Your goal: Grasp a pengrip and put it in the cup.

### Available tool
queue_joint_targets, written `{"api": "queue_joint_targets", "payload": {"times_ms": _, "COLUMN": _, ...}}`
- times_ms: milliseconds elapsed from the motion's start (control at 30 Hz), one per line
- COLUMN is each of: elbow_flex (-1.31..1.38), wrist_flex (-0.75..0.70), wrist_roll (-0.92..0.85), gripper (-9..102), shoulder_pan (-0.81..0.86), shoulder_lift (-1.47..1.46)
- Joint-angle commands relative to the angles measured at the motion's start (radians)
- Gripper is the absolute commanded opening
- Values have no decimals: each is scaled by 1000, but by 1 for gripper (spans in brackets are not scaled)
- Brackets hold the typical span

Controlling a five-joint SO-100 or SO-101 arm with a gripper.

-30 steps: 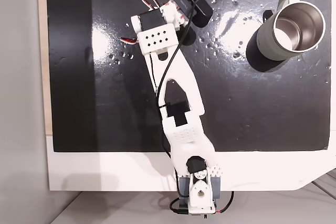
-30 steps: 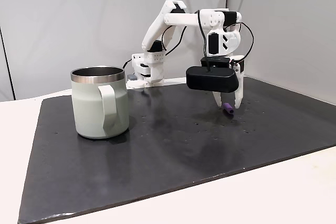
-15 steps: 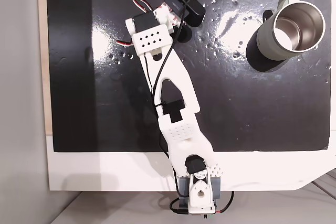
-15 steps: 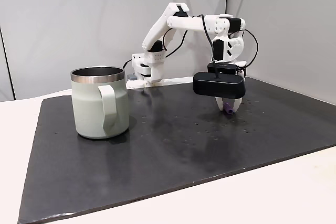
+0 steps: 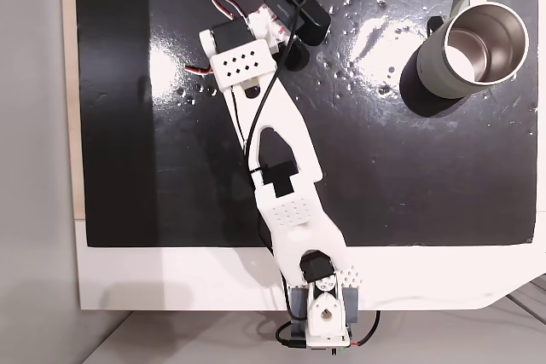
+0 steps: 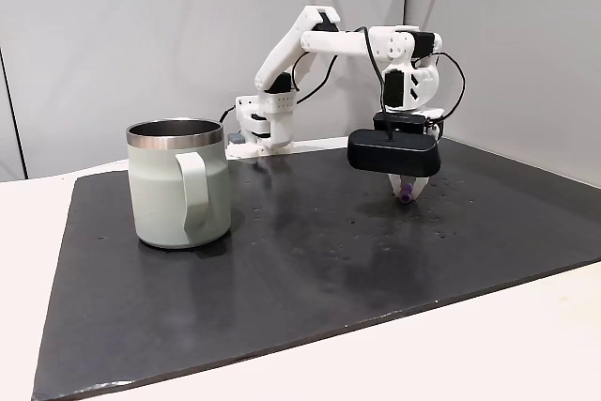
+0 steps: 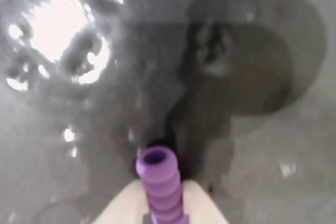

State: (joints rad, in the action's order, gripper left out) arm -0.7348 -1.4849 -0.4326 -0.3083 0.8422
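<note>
In the wrist view the pengrip (image 7: 159, 182) stands at the bottom centre of the frame, a purple ribbed tube with its open end pointing up the picture, pinched between the two pale fingertips (image 7: 202, 203) that close on its sides. Its tip is lifted clear of the glossy black mat (image 7: 79, 129), which shows bright glare in the upper left.

In a fixed view from the side, the gripper (image 6: 406, 191) hangs just right of centre under the black camera (image 6: 393, 152), with the purple tube (image 6: 403, 196) showing between the finger ends, close above the mat (image 6: 310, 269). The cup (image 6: 178, 182) stands upright at the left of that frame, handle toward the viewer, well apart from the gripper.

In a fixed view from above, the arm (image 5: 273, 151) reaches from the bottom edge toward the upper middle, its camera (image 5: 294, 9) covering the fingers. The cup (image 5: 473, 44) sits in the upper right corner, steel inside showing.
</note>
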Motion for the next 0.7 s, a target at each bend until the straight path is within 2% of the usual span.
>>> {"api": "queue_joint_targets", "payload": {"times_ms": 0, "elbow_flex": 213, "wrist_flex": -92, "wrist_roll": 57, "gripper": 0, "shoulder_pan": 40, "shoulder_lift": 95}}
{"api": "queue_joint_targets", "payload": {"times_ms": 200, "elbow_flex": 653, "wrist_flex": -316, "wrist_roll": 164, "gripper": 0, "shoulder_pan": 156, "shoulder_lift": 66}}
{"api": "queue_joint_targets", "payload": {"times_ms": 433, "elbow_flex": 607, "wrist_flex": -318, "wrist_roll": 199, "gripper": 0, "shoulder_pan": 368, "shoulder_lift": 278}}
{"api": "queue_joint_targets", "payload": {"times_ms": 667, "elbow_flex": 615, "wrist_flex": -313, "wrist_roll": 163, "gripper": 0, "shoulder_pan": 618, "shoulder_lift": 325}}
